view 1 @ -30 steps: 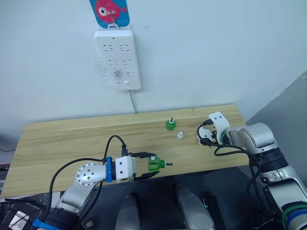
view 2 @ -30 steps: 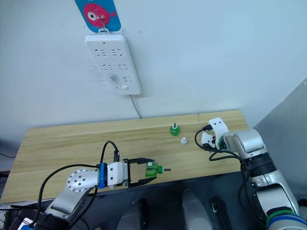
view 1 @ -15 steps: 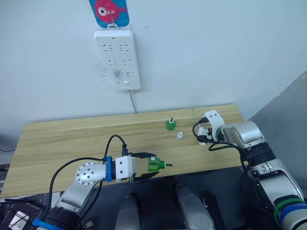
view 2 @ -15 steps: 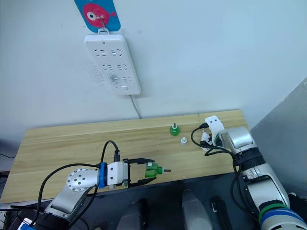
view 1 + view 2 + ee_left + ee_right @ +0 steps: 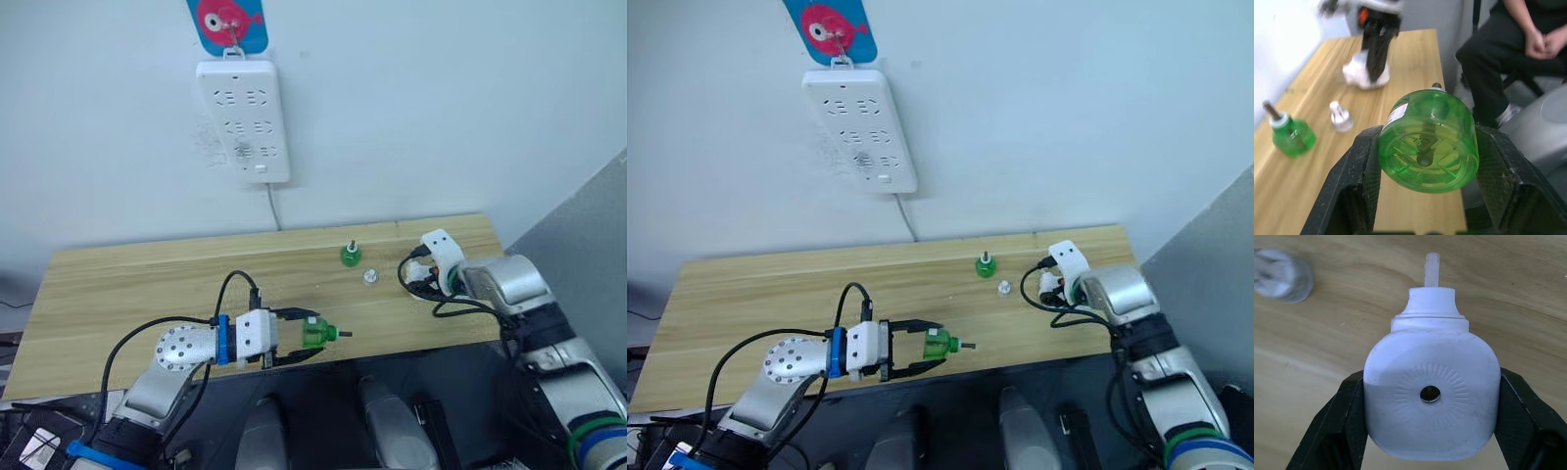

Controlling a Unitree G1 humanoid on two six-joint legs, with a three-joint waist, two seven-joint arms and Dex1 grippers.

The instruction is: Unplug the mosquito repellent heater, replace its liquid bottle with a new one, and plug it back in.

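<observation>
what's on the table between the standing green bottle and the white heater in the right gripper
A small white cap lies on the bare wood between the bottle and the heater, seen in the eye views.

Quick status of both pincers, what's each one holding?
Left pincer: closed on a green bottle.
Right pincer: closed on the white heater.

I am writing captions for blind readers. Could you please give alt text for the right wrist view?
The right gripper holds the white mosquito repellent heater between its two black fingers, the round vent hole facing the camera. Beneath lies the wooden table, with a small white cap resting on it.
</observation>
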